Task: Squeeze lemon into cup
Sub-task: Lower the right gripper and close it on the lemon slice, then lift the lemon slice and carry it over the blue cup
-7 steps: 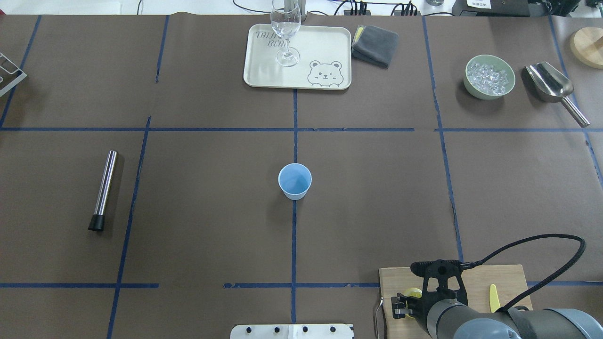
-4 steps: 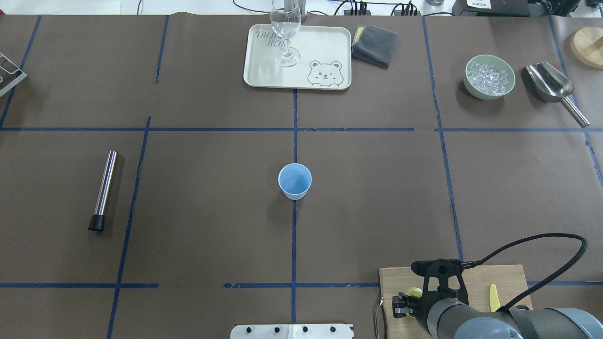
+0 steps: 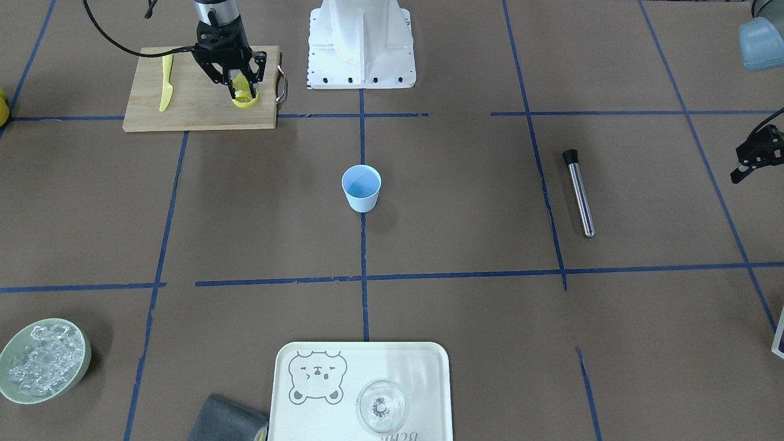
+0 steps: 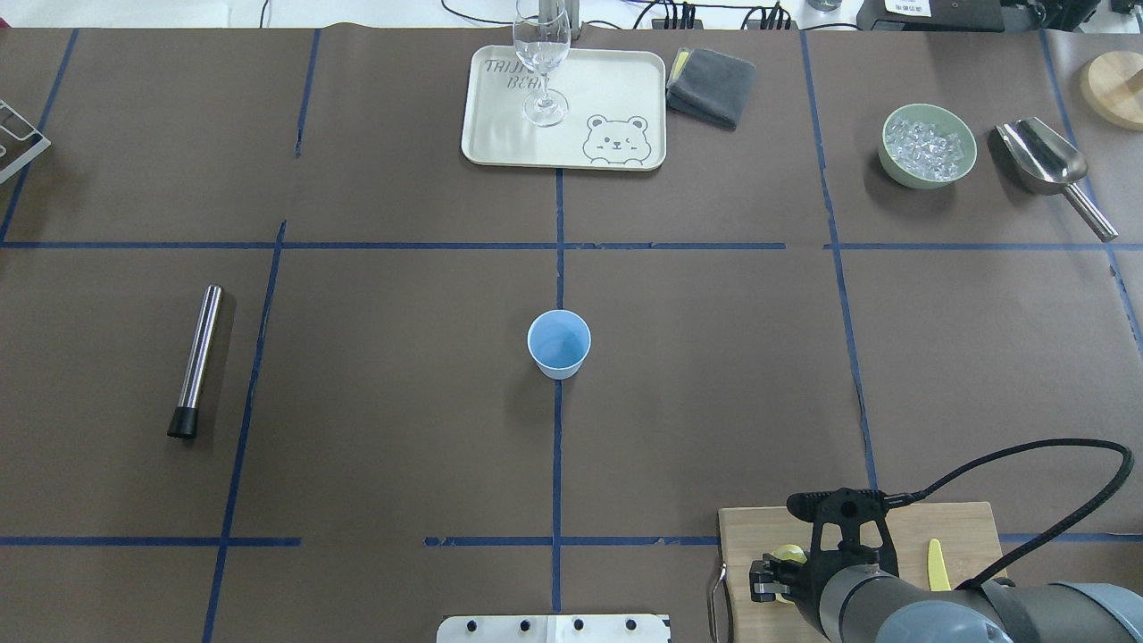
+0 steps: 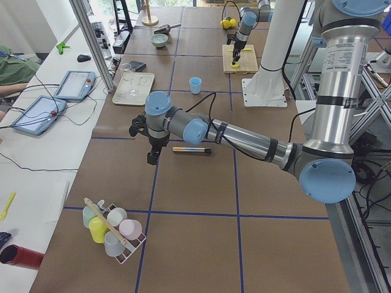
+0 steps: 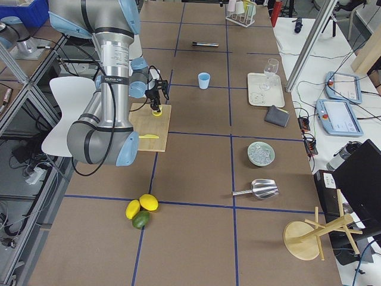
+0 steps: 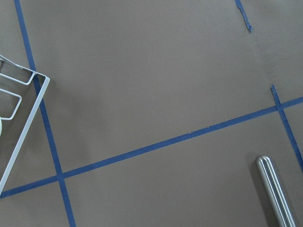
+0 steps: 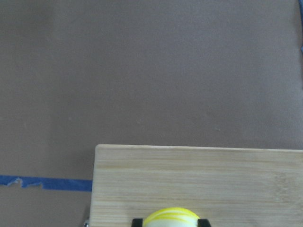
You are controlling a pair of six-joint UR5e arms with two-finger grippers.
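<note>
Brown papered surface (image 4: 357, 402). Right tool (image 3: 240, 87) clamped on thin round yellow lemon slice (image 8: 171, 218) over wooden cutting board (image 4: 893, 522). Small light-blue plastic cup (image 4: 559, 344) upright at centre, well apart. Left tool (image 3: 752, 156): grip state cannot be told.

The cream tray (image 4: 616, 80) bears lettering, roughly "TRI…" over "BEA…", partly behind the glass (image 4: 542, 49).

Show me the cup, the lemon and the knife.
cup (image 4: 558, 343), overhead view, inside bottom.
lemon (image 8: 171, 218), right wrist view, top of rind.
knife (image 3: 165, 84), front-facing view, its middle.
</note>
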